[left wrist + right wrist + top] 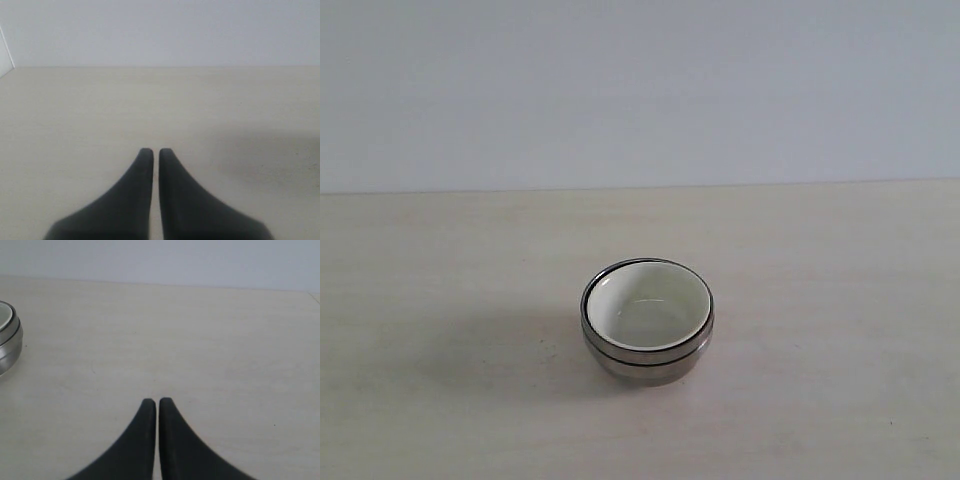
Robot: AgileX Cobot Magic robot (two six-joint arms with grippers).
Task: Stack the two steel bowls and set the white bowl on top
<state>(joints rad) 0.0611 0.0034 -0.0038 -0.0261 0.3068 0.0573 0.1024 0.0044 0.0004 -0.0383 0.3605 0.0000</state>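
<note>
The steel bowls (645,362) are shiny, mirror-like metal; the white bowl (650,300) is glossy ceramic. The bench (440,410) is pale, matt, grained wood. The left gripper (155,151) and right gripper (158,401) are matt black.

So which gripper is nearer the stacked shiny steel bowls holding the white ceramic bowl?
Right, probably. The right gripper has the steel bowls in its wrist view, off to one side; the left gripper sees only table.

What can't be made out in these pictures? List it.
- Exterior view: the inner of the two shiny round steel bowls shows only a rim; the glossy round white ceramic bowl and the outer wall hide the rest.
- Right wrist view: the stack is cut by the frame edge.
- Left wrist view: no bowls in frame.
</note>
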